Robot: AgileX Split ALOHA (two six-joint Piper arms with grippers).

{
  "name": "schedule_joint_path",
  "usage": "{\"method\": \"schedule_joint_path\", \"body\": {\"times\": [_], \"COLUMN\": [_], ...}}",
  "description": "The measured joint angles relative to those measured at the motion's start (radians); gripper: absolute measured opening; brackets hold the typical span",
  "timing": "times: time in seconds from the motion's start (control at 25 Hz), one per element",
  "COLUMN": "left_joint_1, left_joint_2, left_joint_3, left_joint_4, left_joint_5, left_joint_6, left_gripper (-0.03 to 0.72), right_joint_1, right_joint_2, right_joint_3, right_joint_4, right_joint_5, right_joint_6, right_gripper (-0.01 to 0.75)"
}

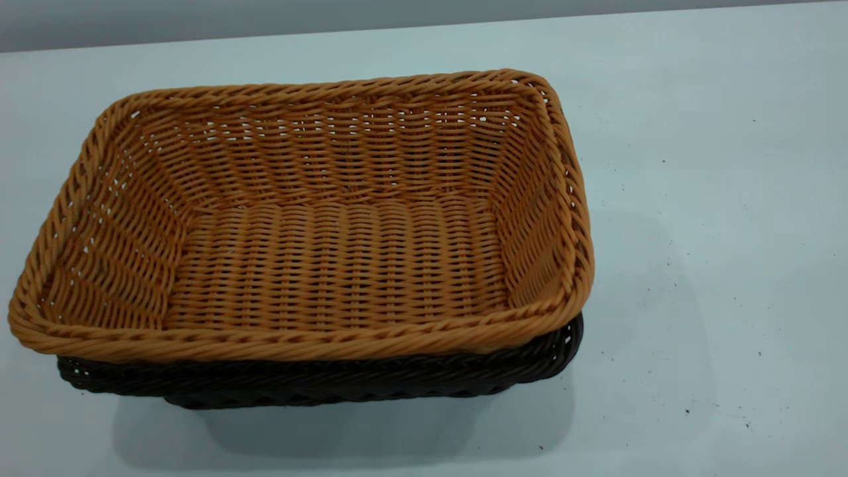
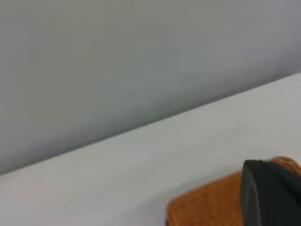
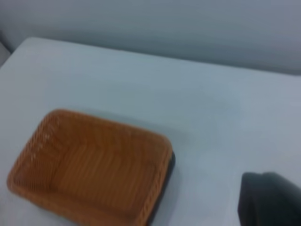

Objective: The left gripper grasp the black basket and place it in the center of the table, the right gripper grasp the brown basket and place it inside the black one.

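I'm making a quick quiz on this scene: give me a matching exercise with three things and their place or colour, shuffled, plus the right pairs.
Things:
1. brown basket
2. black basket
3. table

Descriptions:
A. pale surface with tiny dark specks
B. underneath, only its dark rim and side showing
C. nested on top, empty, orange-tan weave

Pairs: 1-C, 2-B, 3-A

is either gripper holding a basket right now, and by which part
Nothing is held. The brown basket sits nested in the black basket on the table, and no gripper touches either one.
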Motion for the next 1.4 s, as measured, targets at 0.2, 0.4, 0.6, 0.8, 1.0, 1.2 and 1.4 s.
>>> {"method": "schedule_joint_path", "body": {"times": [0.2,0.4,0.6,0.8,1.0,1.2,1.4], "left_joint_1": [0.000,0.000,0.000,0.000,0.000,0.000,0.000], "left_joint_2": [-0.165,-0.337,-0.508,-0.606,-0.606,-0.605,-0.604], "left_joint_3": [0.181,0.390,0.580,0.706,0.759,0.796,0.847], "left_joint_4": [-0.113,-0.180,-0.230,-0.237,-0.235,-0.239,-0.254], "left_joint_5": [0.003,0.002,0.001,0.002,0.000,-0.001,-0.001], "left_joint_6": [0.022,0.022,0.065,0.111,0.123,0.123,0.123], "left_gripper": [-0.001,-0.001,-0.001,-0.001,-0.001,-0.001,-0.001], "right_joint_1": [0.000,0.000,0.000,0.000,0.000,0.000,0.000], "right_joint_2": [-0.173,-0.337,-0.503,-0.628,-0.645,-0.645,-0.645], "right_joint_3": [0.181,0.351,0.515,0.652,0.746,0.781,0.781], "right_joint_4": [0.048,0.046,0.046,0.047,0.049,0.057,0.057], "right_joint_5": [-0.002,-0.003,-0.026,-0.127,-0.155,-0.165,-0.167], "right_joint_6": [-0.024,-0.070,-0.146,-0.184,-0.189,-0.198,-0.198], "right_gripper": [0.000,0.000,0.000,0.000,0.000,0.000,0.000]}}
